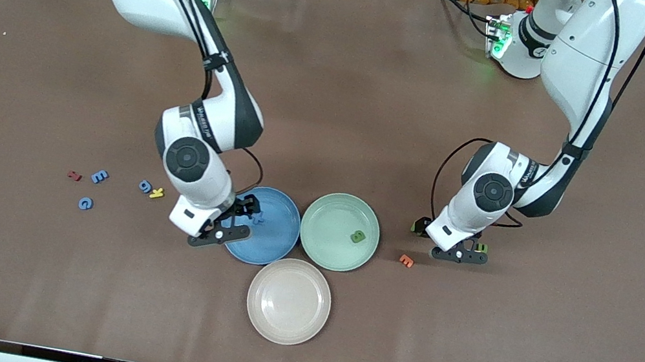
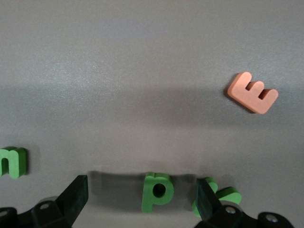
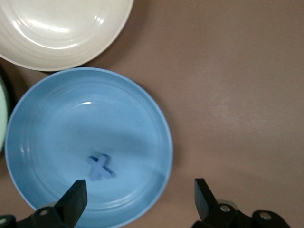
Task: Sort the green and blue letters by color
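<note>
Front view: two spread pincers, one at the blue plate, one among green letters.

The right pincer (image 1: 231, 221) hangs spread over the blue plate's (image 1: 275, 245) rim, a blue X (image 3: 100, 167) lying flat in the plate just beside one finger. The left pincer (image 1: 464, 252) is spread low over the counter (image 1: 530, 347) with a green p (image 2: 157, 190) between its fingers, stem toward the wrist; two more green letters flank it. One green letter (image 1: 358, 236) lies in the green plate (image 1: 324, 250). Three blue letters (image 1: 100, 176) lie well apart from the right pincer.
</note>
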Robot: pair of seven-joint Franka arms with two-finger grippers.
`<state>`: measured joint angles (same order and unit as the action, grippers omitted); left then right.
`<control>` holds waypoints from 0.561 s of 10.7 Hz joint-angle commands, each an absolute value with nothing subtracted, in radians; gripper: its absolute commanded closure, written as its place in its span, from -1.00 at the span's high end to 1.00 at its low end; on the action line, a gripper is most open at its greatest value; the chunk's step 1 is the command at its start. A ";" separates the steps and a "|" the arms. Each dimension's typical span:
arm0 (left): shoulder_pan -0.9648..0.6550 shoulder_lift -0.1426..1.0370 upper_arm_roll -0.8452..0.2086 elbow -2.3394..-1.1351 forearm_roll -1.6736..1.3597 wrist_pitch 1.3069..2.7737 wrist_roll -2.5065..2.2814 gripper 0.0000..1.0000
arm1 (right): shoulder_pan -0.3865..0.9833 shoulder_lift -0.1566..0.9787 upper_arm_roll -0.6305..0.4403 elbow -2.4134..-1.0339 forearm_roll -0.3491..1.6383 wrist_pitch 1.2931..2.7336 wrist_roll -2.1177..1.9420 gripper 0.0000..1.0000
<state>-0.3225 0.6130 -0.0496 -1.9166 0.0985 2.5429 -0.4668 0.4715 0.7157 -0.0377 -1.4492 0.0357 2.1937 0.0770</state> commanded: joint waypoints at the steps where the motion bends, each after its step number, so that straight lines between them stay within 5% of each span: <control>1: -0.322 0.634 -0.052 -1.894 0.124 2.548 -0.457 1.00 | 0.404 0.669 -0.028 -1.460 0.014 2.108 -0.040 1.00; 6: -0.344 0.629 -0.057 -1.894 0.123 2.548 -0.466 1.00 | 0.249 0.609 -0.029 -1.502 0.002 2.057 -0.198 1.00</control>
